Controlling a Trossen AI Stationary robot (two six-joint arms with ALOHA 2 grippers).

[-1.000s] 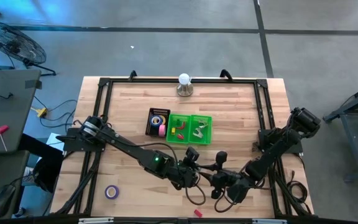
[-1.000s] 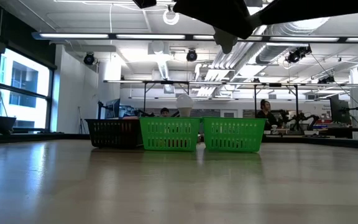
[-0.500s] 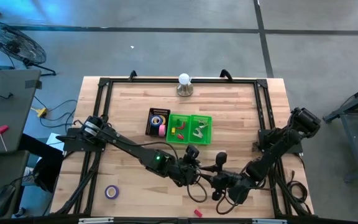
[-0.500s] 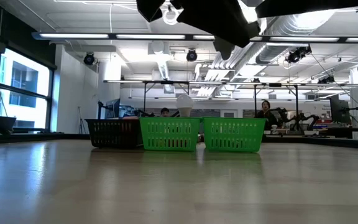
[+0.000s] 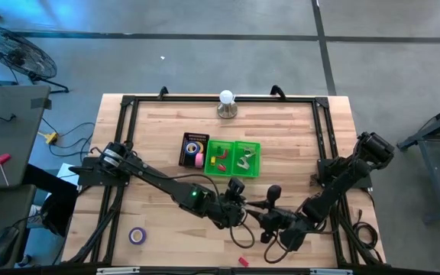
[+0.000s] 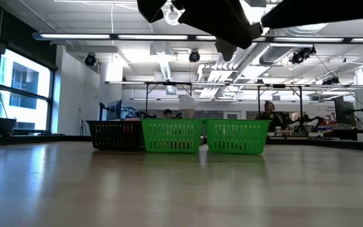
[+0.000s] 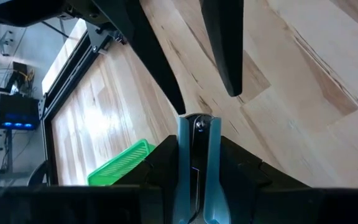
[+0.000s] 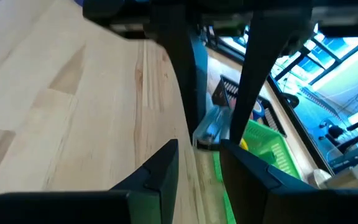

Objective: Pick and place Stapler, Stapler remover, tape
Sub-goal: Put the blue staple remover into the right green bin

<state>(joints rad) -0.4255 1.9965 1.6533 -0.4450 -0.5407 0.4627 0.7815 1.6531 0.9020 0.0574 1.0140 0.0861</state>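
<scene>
At the near edge of the bench [image 5: 296, 122] a purple tape [image 5: 136, 235] is lying alone toward the left corner, well apart from both arms, which are meeting tip to tip just beyond it, near the middle. The left pincer [image 7: 196, 149] is gripping a slim blue-grey thing, taken here for the stapler [image 7: 195, 171], clamped between its two dark fingers and held clear of the wood. The right pincer [image 8: 199, 152] is facing it head-on with its fingers standing apart, their tips just short of the stapler's free end and not seeming to touch it. The stapler's long axis is running along the line between the two pincers, pointing straight at the right one, so this is looking like a hand-over, though the left arm might equally carry it alone. Farther back, at mid-bench, three baskets are standing in a row, touching or nearly so: a black basket [image 5: 187, 142] holding yellow and pink tape rolls, then two green baskets [image 5: 234, 143] with small items that are too small to name. They are lying beyond the pincers and a little to the left, somewhat nearer the left arm. At the far edge a white bulb [image 5: 227, 97] is sitting on its base.
</scene>
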